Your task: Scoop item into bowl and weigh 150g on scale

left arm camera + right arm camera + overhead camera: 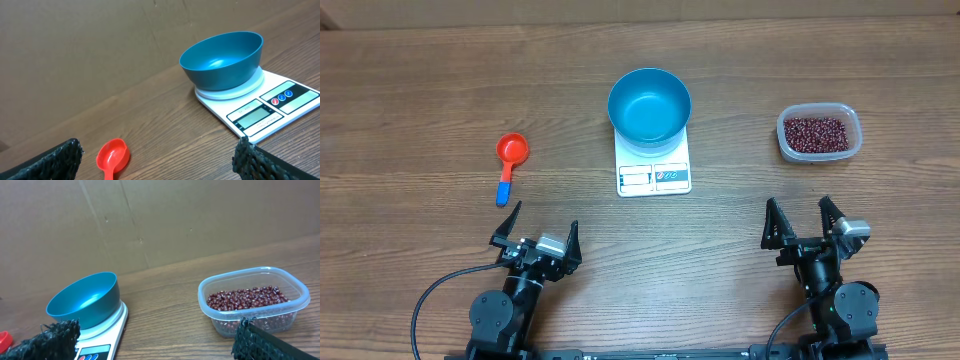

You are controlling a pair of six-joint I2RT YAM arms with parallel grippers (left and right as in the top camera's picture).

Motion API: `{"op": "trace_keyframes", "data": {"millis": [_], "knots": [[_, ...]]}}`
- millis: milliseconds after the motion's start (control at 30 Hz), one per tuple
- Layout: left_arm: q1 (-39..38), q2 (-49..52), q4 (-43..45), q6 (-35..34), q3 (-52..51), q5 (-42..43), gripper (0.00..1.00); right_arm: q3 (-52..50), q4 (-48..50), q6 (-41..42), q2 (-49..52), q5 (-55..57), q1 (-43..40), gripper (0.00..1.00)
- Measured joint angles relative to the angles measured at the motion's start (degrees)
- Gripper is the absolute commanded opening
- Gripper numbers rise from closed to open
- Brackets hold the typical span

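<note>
An empty blue bowl [649,103] [223,58] [85,301] stands on the white scale [654,173] [270,111] [102,347] at the table's middle. The item, dark red beans [816,132] [247,299], fills the bottom of a clear plastic tub [819,133] [252,302] at the right. A red scoop with a blue handle [510,160] [112,156] lies at the left. My left gripper [541,221] [156,162] is open near the front edge, below the scoop, holding nothing. Below the tub, my right gripper [803,214] [155,340] is also open and empty.
A brown cardboard wall [160,220] backs the wooden table [420,90]. Black cables [430,300] run from both arm bases at the front edge.
</note>
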Motion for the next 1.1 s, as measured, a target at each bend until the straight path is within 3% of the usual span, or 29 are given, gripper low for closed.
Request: {"op": "trace_keyframes", "data": {"millis": [267, 800, 1100], "knots": [[0.00, 0.00, 0.09, -0.61, 0.00, 0.04, 1.00, 0.00, 0.00, 0.00, 0.00, 0.02, 0.00, 1.00], [0.00, 0.00, 0.66, -9.92, 0.83, 0.00, 1.00, 0.00, -0.02, 0.02, 0.00, 0.04, 0.00, 1.00], [0.00, 0.00, -6.08, -12.31, 7.69, -0.02, 1.00, 0.00, 0.02, 0.00, 0.00, 0.00, 0.00, 1.00]]}}
